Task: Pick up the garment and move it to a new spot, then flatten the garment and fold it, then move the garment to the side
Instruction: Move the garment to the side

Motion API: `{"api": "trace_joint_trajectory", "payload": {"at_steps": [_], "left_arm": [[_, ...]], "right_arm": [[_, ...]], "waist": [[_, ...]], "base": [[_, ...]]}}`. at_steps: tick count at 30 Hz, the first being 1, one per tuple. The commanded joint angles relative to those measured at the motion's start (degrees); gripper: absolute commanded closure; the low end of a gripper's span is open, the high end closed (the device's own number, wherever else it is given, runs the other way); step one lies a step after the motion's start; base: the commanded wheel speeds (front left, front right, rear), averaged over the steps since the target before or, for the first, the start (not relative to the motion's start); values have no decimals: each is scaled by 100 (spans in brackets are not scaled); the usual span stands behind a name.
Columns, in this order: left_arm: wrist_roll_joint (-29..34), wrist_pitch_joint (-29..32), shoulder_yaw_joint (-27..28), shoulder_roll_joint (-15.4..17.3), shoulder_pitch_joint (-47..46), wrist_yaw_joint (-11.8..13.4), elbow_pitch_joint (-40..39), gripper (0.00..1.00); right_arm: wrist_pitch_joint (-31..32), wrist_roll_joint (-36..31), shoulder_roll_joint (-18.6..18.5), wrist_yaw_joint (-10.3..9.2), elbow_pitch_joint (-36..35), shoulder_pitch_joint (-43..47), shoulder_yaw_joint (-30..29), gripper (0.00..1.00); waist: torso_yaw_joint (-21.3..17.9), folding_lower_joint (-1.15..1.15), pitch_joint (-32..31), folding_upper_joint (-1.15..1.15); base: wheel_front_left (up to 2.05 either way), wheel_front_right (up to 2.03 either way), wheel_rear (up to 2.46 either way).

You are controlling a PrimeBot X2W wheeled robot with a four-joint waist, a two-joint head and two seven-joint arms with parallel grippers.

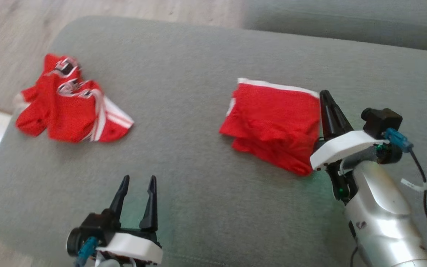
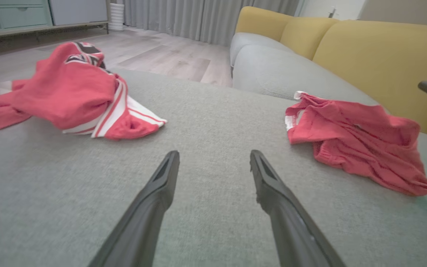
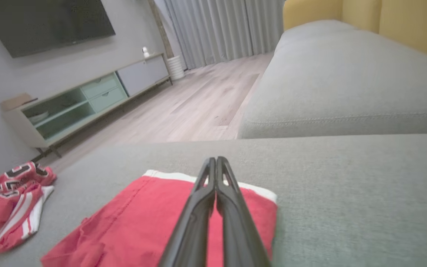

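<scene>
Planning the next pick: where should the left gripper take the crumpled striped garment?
On the crumpled striped garment, probably the white-striped corner, coming from the side of the open left gripper: it juts out flat on the cushion toward that gripper, clear of the bunched folds.

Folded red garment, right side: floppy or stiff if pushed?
Probably floppy: the folded red garment shows soft wrinkles, so layers may bunch or unfold. Likely light, being thin cloth. The woven grey cushion may grip it.
</scene>
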Motion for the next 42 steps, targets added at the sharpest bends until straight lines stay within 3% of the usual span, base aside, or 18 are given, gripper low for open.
{"api": "trace_joint_trajectory", "payload": {"at_steps": [1, 8, 20, 28, 31, 34, 37, 42], "left_arm": [[-57, -55, 98, 41, -205, -30, -149, 0], [-196, -55, 29, 41, -251, -21, -155, 0], [-324, -55, -10, 41, -370, -29, -259, 0], [-251, -55, 144, 41, -328, -29, -245, 0], [-217, -55, 217, 41, -322, -23, -267, 0], [-154, -55, 362, 41, -301, -14, -329, 0], [-87, -55, 509, 41, -262, -3, -360, 0], [128, -55, 708, 41, -209, -11, -295, 0]], "right_arm": [[-62, -113, 12, -11, 75, -145, 90, 100], [-62, 31, 12, -11, 712, -223, 678, 100], [-62, 935, 12, -11, 297, 131, 2769, 100], [-62, 1700, -32, -11, 22, 54, 3624, 100], [-62, 1803, -103, -11, -312, 16, 3613, 100], [-62, 1813, -188, -11, -872, 50, 3240, 100], [-62, 1603, -211, -11, -1283, 232, 2490, 100], [-62, 896, -130, -11, -1382, 723, 1129, 100]], "waist": [[442, -1, 290, 0], [759, -1, 426, 0], [662, -1, 442, 0], [374, -1, 242, 0], [258, -1, 170, 0], [58, -1, 52, 0], [-164, -1, -89, 0], [-526, -1, -293, 0]], "base": [[0, 0, 0], [0, 0, 0], [0, 0, 0], [0, 0, 0], [0, 0, 0], [0, 0, 0], [0, 0, 0], [0, 0, 0]]}}
